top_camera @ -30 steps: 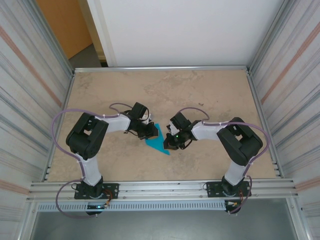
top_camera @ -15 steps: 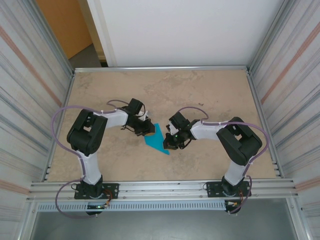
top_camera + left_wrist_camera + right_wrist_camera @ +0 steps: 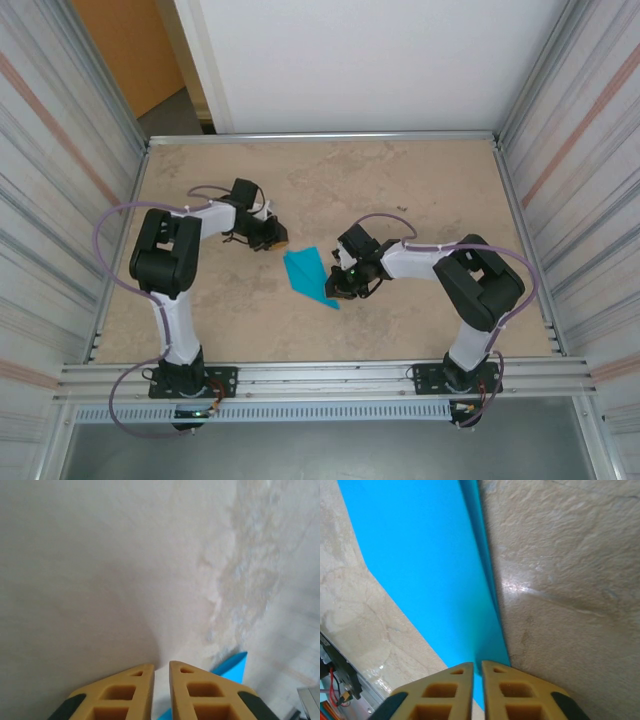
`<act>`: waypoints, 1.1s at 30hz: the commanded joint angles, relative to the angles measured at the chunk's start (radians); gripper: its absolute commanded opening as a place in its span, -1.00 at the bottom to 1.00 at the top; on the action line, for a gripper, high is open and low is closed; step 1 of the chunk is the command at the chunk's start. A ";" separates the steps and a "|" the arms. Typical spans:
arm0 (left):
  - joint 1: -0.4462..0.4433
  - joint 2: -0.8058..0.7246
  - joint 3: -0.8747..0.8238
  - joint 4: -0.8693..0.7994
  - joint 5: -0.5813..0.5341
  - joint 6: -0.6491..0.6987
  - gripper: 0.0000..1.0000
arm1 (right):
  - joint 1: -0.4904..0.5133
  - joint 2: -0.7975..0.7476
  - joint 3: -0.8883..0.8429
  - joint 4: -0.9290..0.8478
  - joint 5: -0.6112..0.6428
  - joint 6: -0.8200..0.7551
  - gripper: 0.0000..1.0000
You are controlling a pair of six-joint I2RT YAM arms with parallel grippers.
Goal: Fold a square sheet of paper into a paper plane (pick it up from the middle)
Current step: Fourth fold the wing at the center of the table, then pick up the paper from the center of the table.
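Observation:
The turquoise-blue paper plane (image 3: pixel 308 274) lies flat on the beige table, a folded kite shape with its sharp point toward the near right. My left gripper (image 3: pixel 277 241) hovers up and to the left of it, clear of the paper. In the left wrist view its fingers (image 3: pixel 161 666) stand a narrow gap apart with nothing between them, and a corner of the paper (image 3: pixel 234 666) shows beside them. My right gripper (image 3: pixel 339 288) is at the plane's right edge near the point. Its jaws (image 3: pixel 476 664) are slightly parted over the blue sheet (image 3: pixel 430 570), right at the folded edge.
Corrugated metal walls (image 3: pixel 60 200) close in both sides and a white panel (image 3: pixel 360 60) stands behind the table. An aluminium rail (image 3: pixel 320 375) runs along the near edge by the arm bases. Bare tabletop (image 3: pixel 380 180) stretches behind the arms.
My left gripper has pulled away from the paper, back and to the left, leaving it uncovered on the table. The right gripper stays in place and its jaws have parted a little.

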 commanded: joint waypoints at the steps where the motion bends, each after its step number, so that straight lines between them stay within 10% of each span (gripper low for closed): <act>1: 0.018 -0.108 0.012 -0.037 -0.081 0.006 -0.61 | -0.001 -0.038 0.022 -0.006 0.041 0.048 -0.56; 15: 0.014 -0.598 -0.415 0.144 -0.012 -0.267 0.08 | -0.107 -0.066 0.102 0.062 0.019 -0.162 -0.10; 25: -0.025 -0.659 -0.595 0.308 0.035 -0.370 0.17 | -0.110 0.085 0.203 -0.009 -0.158 -0.371 -0.21; 33: -0.033 -0.654 -0.608 0.359 0.066 -0.371 0.18 | -0.121 0.124 0.237 0.021 -0.178 -0.331 -0.79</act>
